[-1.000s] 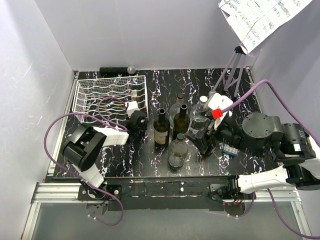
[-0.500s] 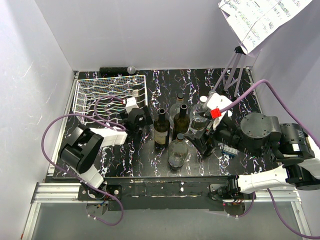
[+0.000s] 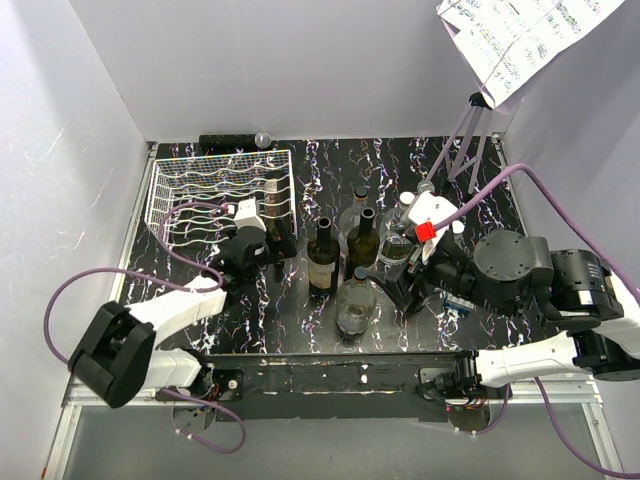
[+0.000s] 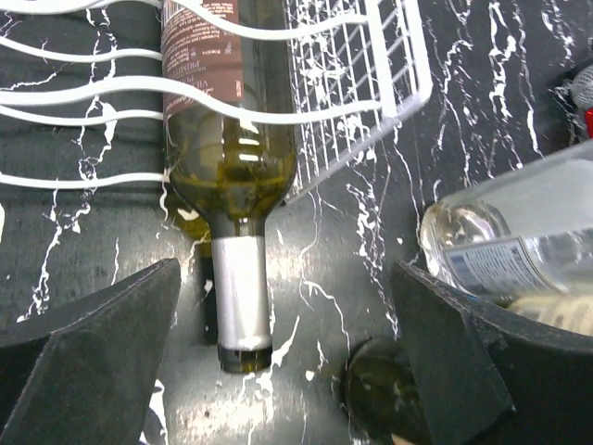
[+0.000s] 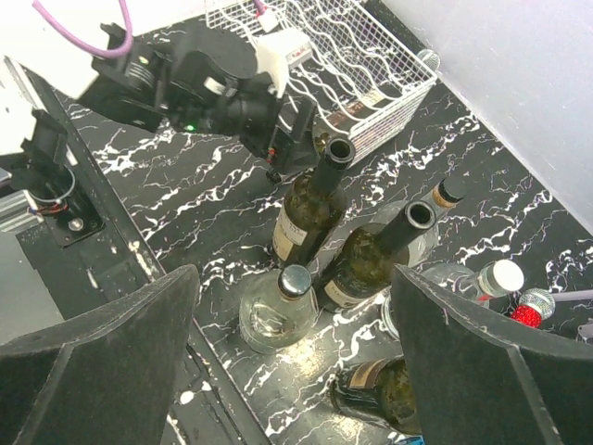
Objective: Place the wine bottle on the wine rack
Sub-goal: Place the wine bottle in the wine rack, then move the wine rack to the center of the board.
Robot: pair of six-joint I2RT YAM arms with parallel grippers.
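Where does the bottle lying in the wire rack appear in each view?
Top external: bottle left of centre, right end of the wine rack.
Left wrist: bottle upper centre, neck pointing down.
Right wrist: bottle top centre, behind left pincer.
Shared landmark: the wine rack.

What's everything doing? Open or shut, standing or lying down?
wine rack, lying flat, holding one bottle.
wine bottle, lying in rack, neck poking out, not held.
left gripper, open, jaws either side of the neck, not touching.
right gripper, open, holding nothing.
left dark bottle, upright, no cap.
right dark bottle, upright, no cap.
clear bottle, upright, silver cap on.
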